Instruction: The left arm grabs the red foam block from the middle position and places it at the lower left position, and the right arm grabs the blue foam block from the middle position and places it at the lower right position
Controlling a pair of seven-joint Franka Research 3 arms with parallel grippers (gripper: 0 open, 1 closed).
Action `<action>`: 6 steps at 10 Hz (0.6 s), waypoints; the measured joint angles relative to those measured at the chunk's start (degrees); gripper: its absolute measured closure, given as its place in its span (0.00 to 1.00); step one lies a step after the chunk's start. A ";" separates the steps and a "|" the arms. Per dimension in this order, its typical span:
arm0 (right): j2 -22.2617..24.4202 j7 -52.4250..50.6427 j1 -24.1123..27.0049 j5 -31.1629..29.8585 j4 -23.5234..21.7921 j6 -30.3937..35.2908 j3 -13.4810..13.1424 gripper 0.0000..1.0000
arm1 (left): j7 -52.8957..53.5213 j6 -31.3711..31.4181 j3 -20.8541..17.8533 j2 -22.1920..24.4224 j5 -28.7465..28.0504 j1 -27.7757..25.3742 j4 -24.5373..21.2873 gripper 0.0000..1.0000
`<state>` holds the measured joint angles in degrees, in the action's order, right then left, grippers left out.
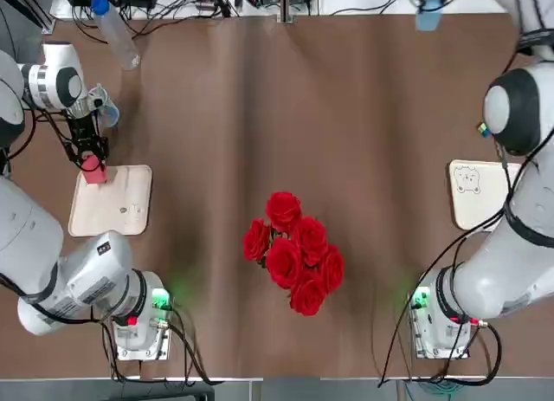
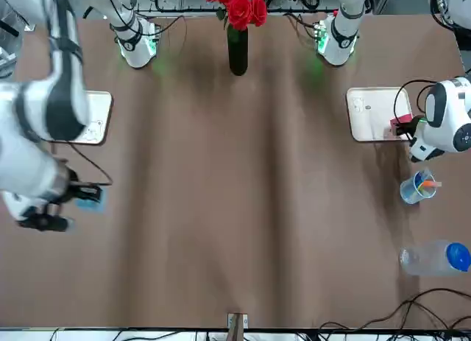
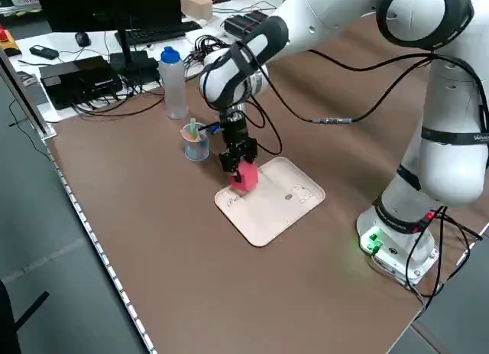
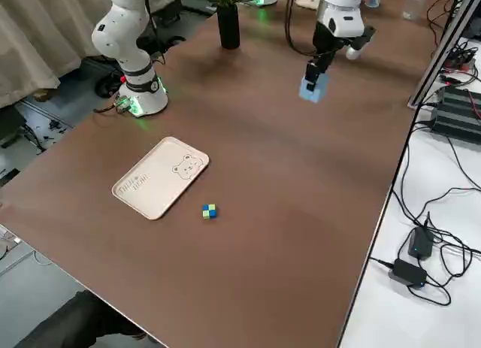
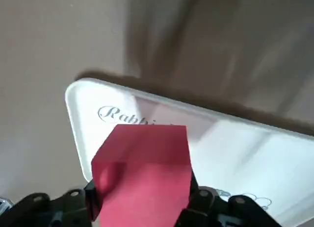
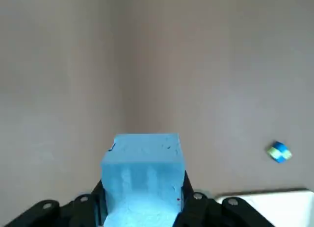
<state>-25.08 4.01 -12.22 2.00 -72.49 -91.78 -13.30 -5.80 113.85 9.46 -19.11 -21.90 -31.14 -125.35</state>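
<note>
My left gripper (image 1: 90,161) is shut on the red foam block (image 1: 93,171) and holds it just over the far left corner of the cream tray with grey text (image 1: 117,202). The left wrist view shows the red block (image 5: 144,170) between the fingers, with that tray (image 5: 245,143) under it. My right gripper (image 4: 317,74) is shut on the blue foam block (image 4: 312,88), raised above bare table on the far right side, well away from the bear-face tray (image 4: 160,177). In the right wrist view the blue block (image 6: 142,170) fills the fingers, and a corner of the bear-face tray (image 6: 274,205) shows.
A vase of red roses (image 1: 294,249) stands in the middle near the bases. A plastic bottle (image 1: 117,33) and a cup of pens (image 1: 104,111) sit beyond the left tray. A tiny multicoloured puzzle cube (image 4: 209,210) lies beside the bear-face tray.
</note>
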 joint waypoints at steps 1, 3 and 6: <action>1.47 -3.54 3.19 0.01 -0.27 3.57 -0.10 0.43 | 0.00 0.27 0.14 -0.01 -1.07 0.01 -0.80 0.37; 4.42 -9.09 10.11 0.06 -3.90 6.20 -0.11 0.44 | 0.00 1.33 0.10 -0.27 -3.13 -0.57 -2.17 0.35; 10.30 -13.44 16.98 -0.45 -15.48 4.83 -0.16 0.48 | -0.01 1.56 0.12 -0.52 -3.81 -0.65 -2.23 0.00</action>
<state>-14.78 -9.43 4.76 1.55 -87.97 -86.95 -13.46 -5.80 115.42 9.58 -19.63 -25.72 -31.79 -127.59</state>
